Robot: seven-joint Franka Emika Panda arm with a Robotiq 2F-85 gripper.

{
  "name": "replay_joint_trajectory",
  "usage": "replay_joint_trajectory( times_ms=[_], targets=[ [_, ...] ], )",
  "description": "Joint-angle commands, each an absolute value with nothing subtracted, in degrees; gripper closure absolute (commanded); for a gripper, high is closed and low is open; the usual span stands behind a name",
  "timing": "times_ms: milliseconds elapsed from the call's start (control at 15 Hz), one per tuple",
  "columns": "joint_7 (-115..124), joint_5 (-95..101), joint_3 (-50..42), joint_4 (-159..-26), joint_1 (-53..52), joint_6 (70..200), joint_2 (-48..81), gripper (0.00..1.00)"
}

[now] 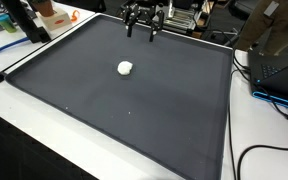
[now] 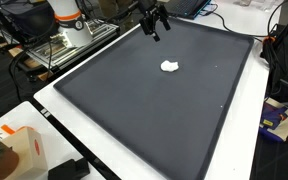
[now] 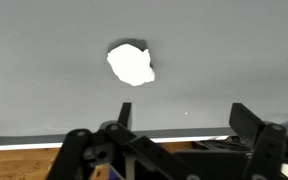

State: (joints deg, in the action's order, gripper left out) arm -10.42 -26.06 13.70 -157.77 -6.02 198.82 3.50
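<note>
Gripper: we saw the gripper (image 1: 142, 34) spread wide and empty, as nothing lay within its reach.
White lump: the white lump (image 1: 125, 68) rested loose on the black mat (image 1: 164, 115), well apart from it.

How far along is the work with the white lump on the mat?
Done: nothing visible yet; the lump lies alone on the mat, untouched. In hand: the end effector hovers open near the mat's edge, well apart from the lump. Left: every contact with the lump; it is not yet reached or gripped.
</note>
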Motion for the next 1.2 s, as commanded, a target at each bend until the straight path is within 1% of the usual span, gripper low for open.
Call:
replay_joint_trajectory(
  times_ms=[0,67,200,400,467,667,1133],
  targets=[
    [-12.5,-28.3,12.5,-157.8,-6.5,209.0,11.1,0.00],
    [-10.9,-26.5,13.3,-157.9,-6.0,204.9,7.5,0.00],
    [-11.3,-26.6,12.7,-157.8,-6.0,208.0,10.5,0.00],
    [-12.0,-26.0,12.2,-156.8,-5.7,208.7,12.4,0.00],
    [-9.5,-22.7,8.4,-156.8,-8.8,208.0,12.5,0.00],
    [-9.5,-19.7,6.3,-155.9,-9.6,208.0,13.5,0.00],
    [-4.9,-11.1,5.0,-153.1,-8.5,208.5,16.1,0.00]
  ],
)
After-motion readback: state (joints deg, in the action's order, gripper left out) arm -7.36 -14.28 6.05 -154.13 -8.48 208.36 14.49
